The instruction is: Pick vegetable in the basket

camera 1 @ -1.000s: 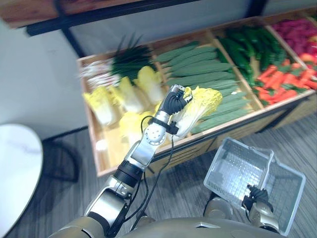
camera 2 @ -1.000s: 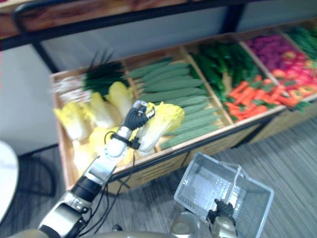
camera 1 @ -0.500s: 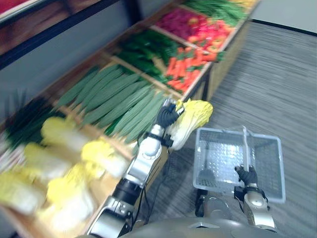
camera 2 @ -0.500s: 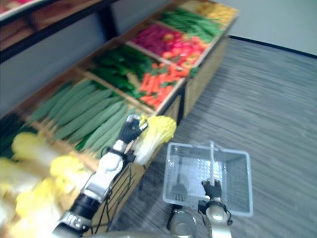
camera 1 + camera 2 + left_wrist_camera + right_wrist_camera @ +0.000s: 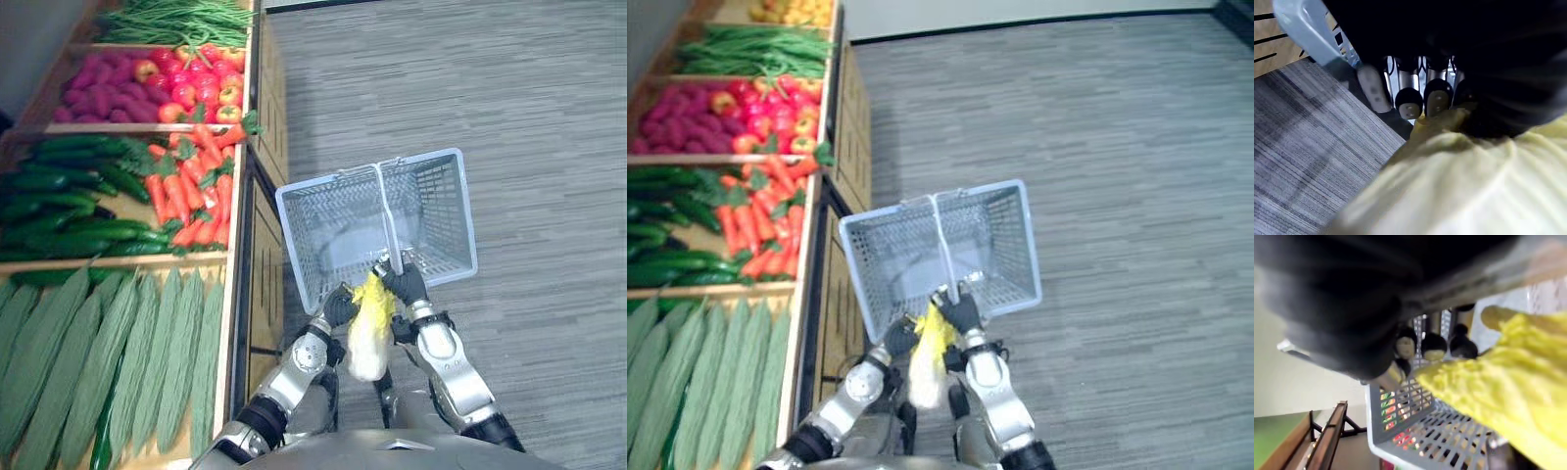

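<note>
Head views were bright, with even overhead light across floor (image 5: 509,108) and produce shelf (image 5: 118,225). Wrist views were dimmer: left hand (image 5: 1409,103) and right hand (image 5: 1434,346) covers near black, cabbage (image 5: 1459,186) well lit. Soft shadow band on floor. Light shone through basket (image 5: 1415,431) mesh.

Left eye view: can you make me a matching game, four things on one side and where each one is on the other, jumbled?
Things:
1 yellow cabbage
2 basket
3 carrots
4 green beans

Places:
A on the shelf beside dark cucumbers
B held by its handle in the right hand
C on the shelf beyond the red produce
D gripped in the left hand by the basket's near rim

Pairs: 1-D, 2-B, 3-A, 4-C
</note>
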### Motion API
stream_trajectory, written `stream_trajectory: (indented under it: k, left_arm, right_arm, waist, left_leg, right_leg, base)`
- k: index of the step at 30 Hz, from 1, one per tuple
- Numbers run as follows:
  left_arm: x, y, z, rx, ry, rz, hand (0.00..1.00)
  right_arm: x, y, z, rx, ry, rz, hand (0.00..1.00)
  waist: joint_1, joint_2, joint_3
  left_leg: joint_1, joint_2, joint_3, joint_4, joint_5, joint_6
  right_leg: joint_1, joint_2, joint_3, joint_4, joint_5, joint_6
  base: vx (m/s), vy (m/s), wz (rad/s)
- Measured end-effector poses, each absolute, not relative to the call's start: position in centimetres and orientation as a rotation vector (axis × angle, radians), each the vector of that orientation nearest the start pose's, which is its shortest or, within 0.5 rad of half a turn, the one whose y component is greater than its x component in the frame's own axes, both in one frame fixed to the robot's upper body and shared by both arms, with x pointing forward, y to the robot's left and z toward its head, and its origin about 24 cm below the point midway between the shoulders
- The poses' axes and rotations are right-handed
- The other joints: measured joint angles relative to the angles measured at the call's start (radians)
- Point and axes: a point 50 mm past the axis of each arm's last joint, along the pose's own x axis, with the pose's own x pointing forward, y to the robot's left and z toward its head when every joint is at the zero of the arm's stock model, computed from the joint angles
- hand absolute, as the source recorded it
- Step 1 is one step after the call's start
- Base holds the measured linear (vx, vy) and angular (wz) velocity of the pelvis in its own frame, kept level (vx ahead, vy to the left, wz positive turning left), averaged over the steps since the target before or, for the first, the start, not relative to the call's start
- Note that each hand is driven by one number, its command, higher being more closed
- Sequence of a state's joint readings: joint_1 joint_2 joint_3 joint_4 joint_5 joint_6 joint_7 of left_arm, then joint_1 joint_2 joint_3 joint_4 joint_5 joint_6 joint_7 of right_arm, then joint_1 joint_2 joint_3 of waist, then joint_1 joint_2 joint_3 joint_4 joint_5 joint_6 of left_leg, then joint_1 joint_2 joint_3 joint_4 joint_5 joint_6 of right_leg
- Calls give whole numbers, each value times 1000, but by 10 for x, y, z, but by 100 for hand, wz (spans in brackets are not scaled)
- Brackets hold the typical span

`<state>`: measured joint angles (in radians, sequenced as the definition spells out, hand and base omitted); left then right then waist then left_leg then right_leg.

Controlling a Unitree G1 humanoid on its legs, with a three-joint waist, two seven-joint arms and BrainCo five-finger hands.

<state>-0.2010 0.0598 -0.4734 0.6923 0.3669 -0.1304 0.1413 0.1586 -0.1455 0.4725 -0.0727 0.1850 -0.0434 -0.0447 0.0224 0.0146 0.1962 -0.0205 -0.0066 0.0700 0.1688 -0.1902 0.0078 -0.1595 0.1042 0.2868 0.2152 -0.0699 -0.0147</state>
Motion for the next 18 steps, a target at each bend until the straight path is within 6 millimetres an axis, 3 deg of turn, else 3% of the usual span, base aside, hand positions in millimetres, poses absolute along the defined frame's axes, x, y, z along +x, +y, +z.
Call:
stream_trajectory:
  k: [1, 3, 5, 6, 7, 9, 10, 12, 13, 15, 16, 18]
  left_arm:
    - [243, 70, -60, 630, 257, -453, 100]
    - [247, 71, -62, 699, 272, -461, 100]
    - [253, 69, -58, 756, 233, -493, 100]
    - [260, 68, -52, 780, 200, -487, 100]
    - [264, 66, -48, 785, 184, -484, 100]
    - [275, 59, -35, 800, 128, -484, 100]
    - [284, 54, -26, 810, 90, -485, 100]
    - [289, 53, -20, 814, 70, -481, 100]
    - [295, 52, -13, 819, 47, -470, 100]
    - [297, 54, -11, 823, 39, -462, 100]
    - [300, 54, -8, 813, 34, -439, 100]
    - [302, 57, -8, 813, 40, -425, 100]
  right_arm:
    - [197, -71, 16, 124, 126, 406, 100]
    - [188, -69, 13, 264, 185, 462, 100]
    - [180, -73, 13, 349, 201, 488, 100]
    - [177, -74, 12, 373, 210, 515, 100]
    - [176, -74, 12, 376, 214, 530, 100]
    - [173, -76, 10, 386, 228, 568, 100]
    - [172, -75, 10, 390, 234, 597, 100]
    - [172, -76, 8, 384, 243, 613, 100]
    - [169, -76, 3, 376, 271, 645, 100]
    - [164, -73, -1, 383, 299, 667, 100]
    - [168, -74, -8, 355, 338, 676, 100]
    - [177, -84, -21, 317, 381, 623, 100]
  waist:
    - [-1, -6, 3]
    - [-22, -34, 19]
    - [-49, -63, 27]
    - [-66, -86, 24]
    - [-69, -92, 25]
    - [-68, -95, 26]
    - [-71, -84, 34]
    - [-72, -69, 40]
    - [-74, -62, 35]
    - [-78, -77, 27]
    - [-84, -9, 43]
    - [-82, -13, 45]
  left_leg:
    - [18, 1, 12, -12, 0, 0]
    - [122, -5, 68, -42, 0, 0]
    - [177, -14, 72, -47, 0, -1]
    - [189, -24, 62, -49, -3, -6]
    - [192, -27, 58, -49, -7, -11]
    - [197, -21, 51, -48, -21, -34]
    - [208, 6, 25, -46, -39, -61]
    - [213, 33, 22, -42, -51, -80]
    - [214, 60, 17, -33, -76, -119]
    - [228, 65, 11, -16, -112, -147]
    - [216, 143, 7, 19, -134, -154]
    - [216, 151, 4, -6, -124, -143]
  right_leg:
    - [-15, 7, -4, 52, -13, 19]
    - [-75, 19, -68, 314, -51, 79]
    - [-134, -9, -158, 493, -45, 98]
    - [-181, -56, -225, 582, -90, 63]
    - [-200, -80, -247, 600, -114, 59]
    - [-238, -142, -283, 553, -144, 48]
    - [-240, -164, -294, 403, -140, 49]
    - [-235, -163, -291, 261, -100, 59]
    - [-205, -172, -254, -26, 74, 72]
    - [-174, -200, -221, -144, 259, 77]
    - [-162, -136, -247, -116, 231, 66]
    - [-156, -132, -250, -44, 164, 47]
  base:
    - [218, 96, -54]
    - [209, 94, -53]
    - [188, 76, -4]
    - [234, 72, 12]
    - [199, 47, 8]
    - [223, -9, 1]
    - [347, -129, 1]
    - [408, -207, 5]
    - [434, -233, 19]
    - [479, -273, 22]
    - [448, -259, 19]
    - [359, -226, 36]
